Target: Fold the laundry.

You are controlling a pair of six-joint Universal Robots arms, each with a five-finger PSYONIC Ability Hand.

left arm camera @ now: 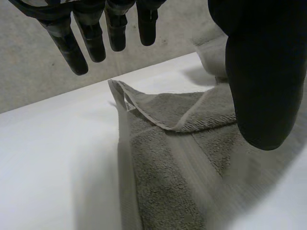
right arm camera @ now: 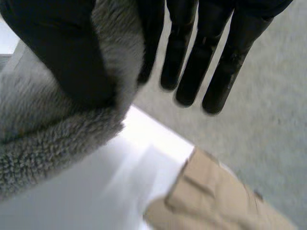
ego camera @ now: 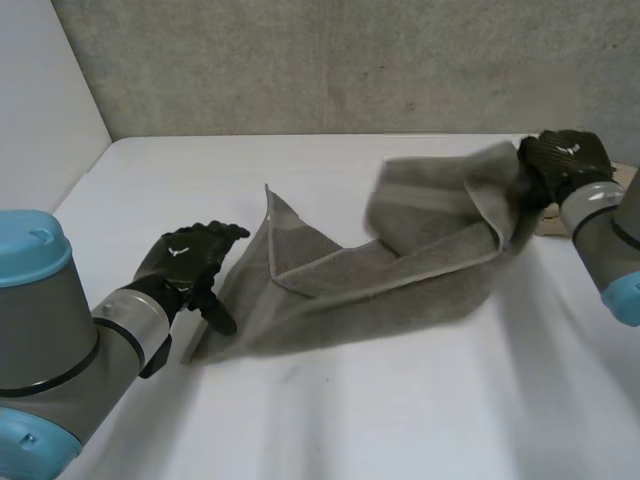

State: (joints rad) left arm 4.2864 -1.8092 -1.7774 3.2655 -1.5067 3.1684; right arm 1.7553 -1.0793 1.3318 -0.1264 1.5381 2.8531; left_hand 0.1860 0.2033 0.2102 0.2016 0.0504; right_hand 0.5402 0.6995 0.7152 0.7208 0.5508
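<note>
The grey towel (ego camera: 400,285) lies rumpled across mid-frame. At upper right the right hand (ego camera: 565,160) pinches its raised corner between thumb and finger. At lower left the left hand (ego camera: 190,262) hangs with fingers loosely straight, just beside the towel's left edge.

- left arm (ego camera: 60,340) reaches in low from the near left, wrist bent toward the middle
- left hand (ego camera: 188,262) palm down, fingers (left arm camera: 91,38) straight and slightly spread, thumb (left arm camera: 264,72) well apart from them, nothing between
- right arm (ego camera: 610,240) comes in from the right, forearm angled up toward the far side
- right hand (ego camera: 562,160) pinches a towel (right arm camera: 43,139) corner between thumb and the nearest finger, the other fingers straight and free
</note>
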